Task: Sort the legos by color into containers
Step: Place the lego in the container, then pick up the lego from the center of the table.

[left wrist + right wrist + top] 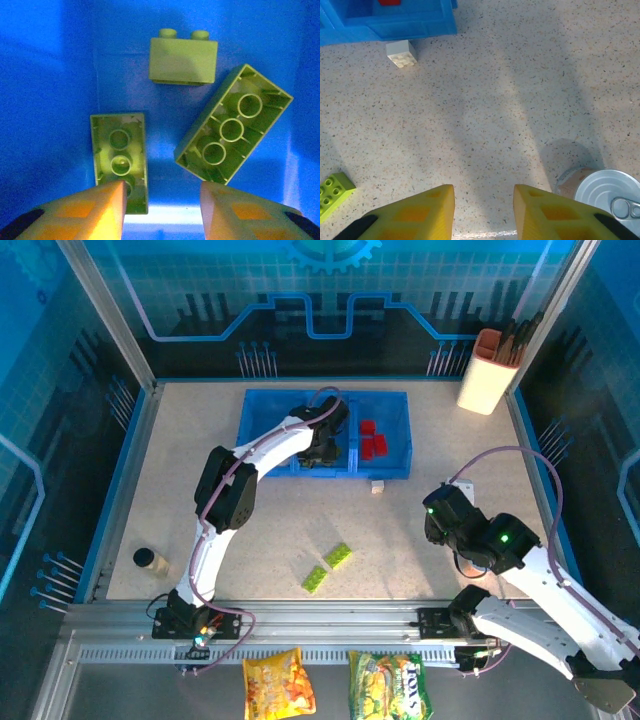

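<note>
The blue tray lies at the back of the table. My left gripper reaches down into its middle compartment and is open with nothing between the fingers. Below it three lime green bricks rest on the tray floor: one on its side, two upside down. Red bricks sit in the right compartment. A white brick lies on the table just in front of the tray. Two green bricks lie near the table's front. My right gripper hovers open over bare table.
A white-and-orange cup of utensils stands at the back right. A small jar sits at the front left. A metal can stands close to my right finger. Snack bags lie off the table's front edge.
</note>
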You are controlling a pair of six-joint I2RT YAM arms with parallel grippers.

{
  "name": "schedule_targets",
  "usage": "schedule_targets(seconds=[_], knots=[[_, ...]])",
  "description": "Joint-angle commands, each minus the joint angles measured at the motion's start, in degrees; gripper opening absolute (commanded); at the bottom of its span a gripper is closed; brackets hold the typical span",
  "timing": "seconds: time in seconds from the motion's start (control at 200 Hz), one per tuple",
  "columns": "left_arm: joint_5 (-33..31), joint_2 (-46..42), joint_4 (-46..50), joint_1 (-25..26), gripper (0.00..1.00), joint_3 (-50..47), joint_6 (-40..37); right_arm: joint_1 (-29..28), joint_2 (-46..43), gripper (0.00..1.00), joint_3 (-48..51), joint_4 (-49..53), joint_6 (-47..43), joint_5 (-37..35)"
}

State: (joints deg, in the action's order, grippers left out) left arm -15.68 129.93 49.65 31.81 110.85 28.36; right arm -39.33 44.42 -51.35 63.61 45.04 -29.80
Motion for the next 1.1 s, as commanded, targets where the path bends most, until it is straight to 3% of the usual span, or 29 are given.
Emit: schedule_targets(seconds=[0.0, 0.695, 1.096], knots=[[2.53, -3.75, -0.17, -0.37, 0.44, -0.45, 0.10, 0.73, 0.55, 0.38, 0.53, 0.56, 0.32, -0.62], [8.12, -26.11, -3.98, -1.14, 0.46, -20.85, -1.44, 2.73, 11.63, 0.40, 0.64, -11.78, -4.36, 3.70], [10.41, -40.85, -3.03, -7.53, 0.47, -36.87, -5.46, 6.17, 21.28, 0.40, 0.64, -21.92, -10.59, 7.84]])
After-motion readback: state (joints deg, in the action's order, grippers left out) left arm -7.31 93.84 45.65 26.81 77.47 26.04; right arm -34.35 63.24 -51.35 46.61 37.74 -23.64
